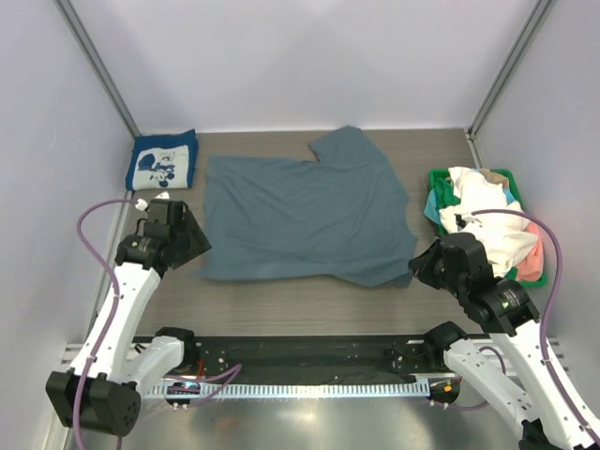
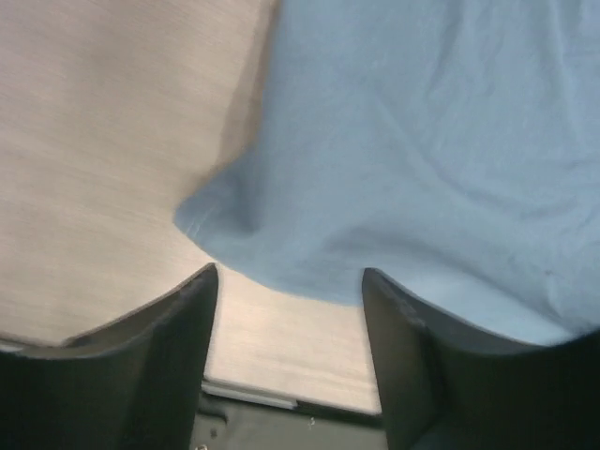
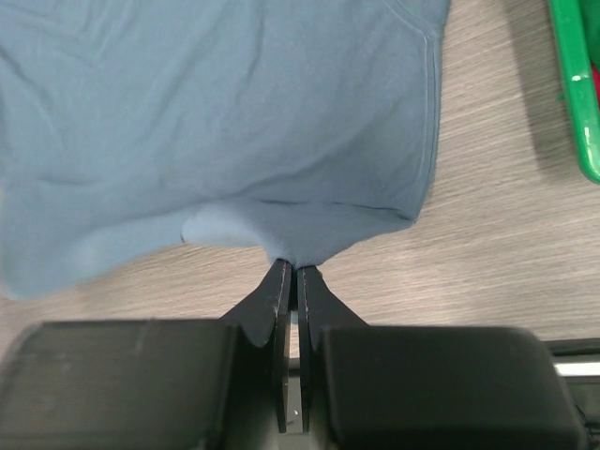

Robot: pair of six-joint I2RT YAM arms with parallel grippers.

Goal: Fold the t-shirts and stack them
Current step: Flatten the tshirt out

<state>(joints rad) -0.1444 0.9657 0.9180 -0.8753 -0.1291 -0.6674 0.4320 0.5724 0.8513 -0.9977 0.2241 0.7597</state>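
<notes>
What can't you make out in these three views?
- Top view: the right arm covers the green basket's near corner, and the piled t-shirts inside overlap too much to count.
- Top view: the navy t-shirt's print is too small to read.
- Left wrist view: blur hides whether the open left hand touches the slate-blue t-shirt.
- Right wrist view: the frame edge cuts off the basket.

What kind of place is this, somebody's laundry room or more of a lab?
Most likely a robotics lab test cell: a table boxed in by white panels on metal framing, a left arm and right arm bolted at its near edge, and a green basket of clothes beside a slate-blue t-shirt.
</notes>
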